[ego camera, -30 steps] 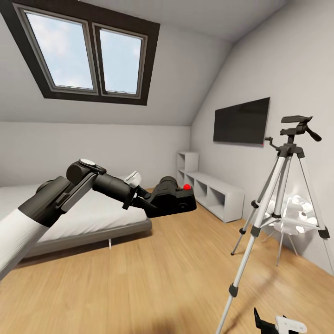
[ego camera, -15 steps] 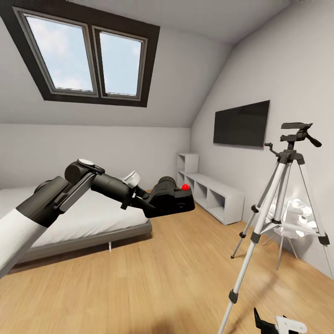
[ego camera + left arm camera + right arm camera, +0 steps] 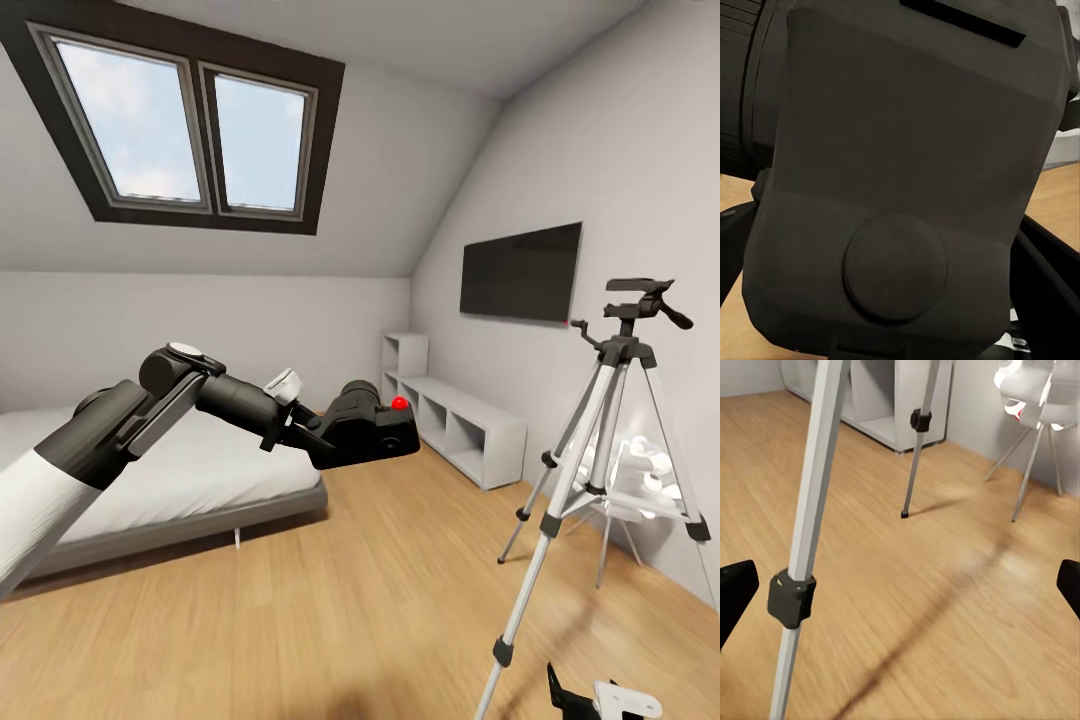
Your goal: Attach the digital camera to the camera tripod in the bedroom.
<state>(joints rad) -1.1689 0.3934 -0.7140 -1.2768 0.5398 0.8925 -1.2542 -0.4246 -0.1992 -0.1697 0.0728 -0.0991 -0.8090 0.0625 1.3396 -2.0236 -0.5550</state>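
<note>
L gripper [image 3: 312,436] pinching digital camera [image 3: 366,434], held mid-air over floor nr bed [image 3: 180,480]. Step: carry to camera tripod [image 3: 612,400], far R by wall. Next: you raise cam above pan head, align, lower. R gripper [image 3: 900,585] jaws spread, empty, nr tripod leg.

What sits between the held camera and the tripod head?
Nothing stands between them. In the head view, the camera in the left gripper and the tripod are separated by open air, with shelves and the TV behind.
</note>
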